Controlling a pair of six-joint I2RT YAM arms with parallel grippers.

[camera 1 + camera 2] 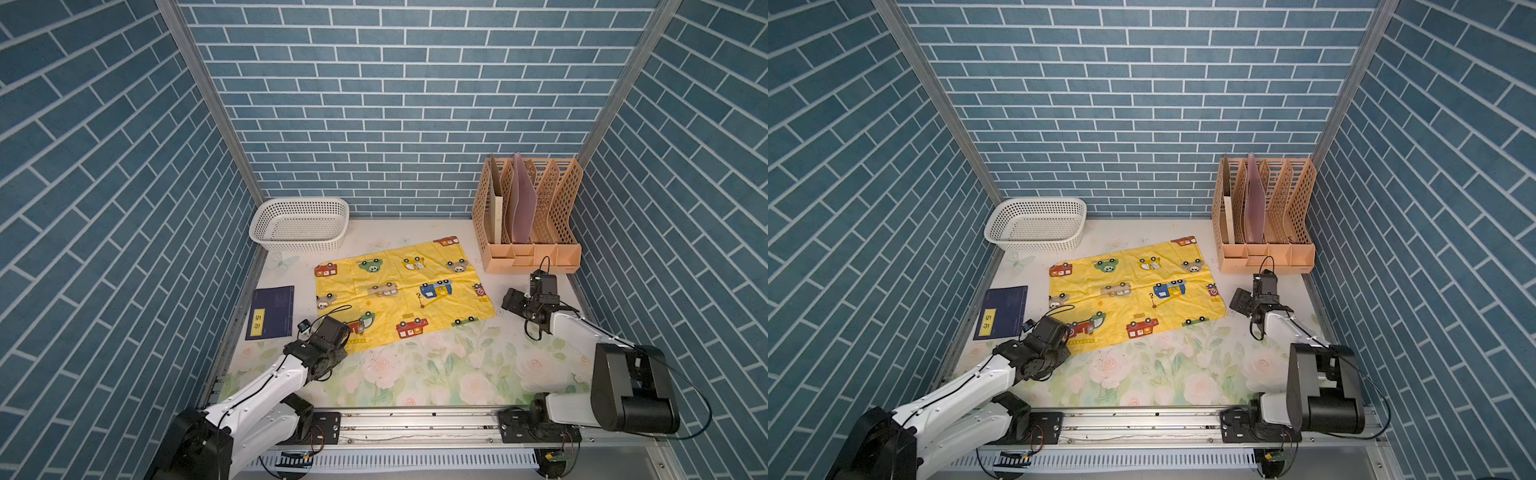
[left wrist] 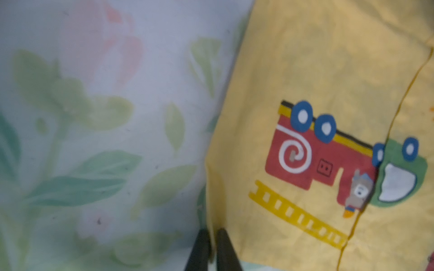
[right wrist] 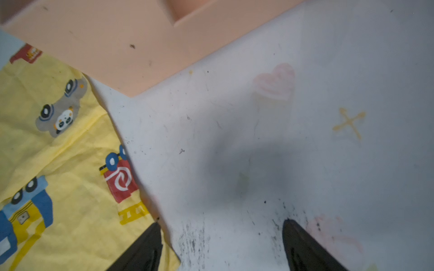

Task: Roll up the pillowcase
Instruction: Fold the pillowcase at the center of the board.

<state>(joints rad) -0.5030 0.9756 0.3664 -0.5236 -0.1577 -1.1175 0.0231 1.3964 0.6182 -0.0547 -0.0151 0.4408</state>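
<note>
Pillowcase [image 1: 399,291] lies flat and unrolled in both top views, skewed, mid-tabletop [image 1: 436,374], a bit nearer the far edge. White basket [image 1: 299,224] in the far-left corner, peach file organizer [image 1: 532,208] in the far-right corner, dark blue book [image 1: 272,311] by the left edge. Left gripper [image 1: 344,332] sits down on the pillowcase's near-left corner, its tips hidden under the wrist. Right gripper [image 1: 512,303] is just beside the pillowcase's right edge, near the organizer.

Left wrist view: left gripper's fingers [image 2: 199,251] are pressed nearly together with the yellow hem pinched between them; a red fire truck print is close by, floral tabletop on the other side.

Right wrist view: right gripper [image 3: 220,225] is spread wide and holds nothing. One finger [image 3: 145,248] is over the pillowcase's edge, the other over bare scuffed tabletop.
</note>
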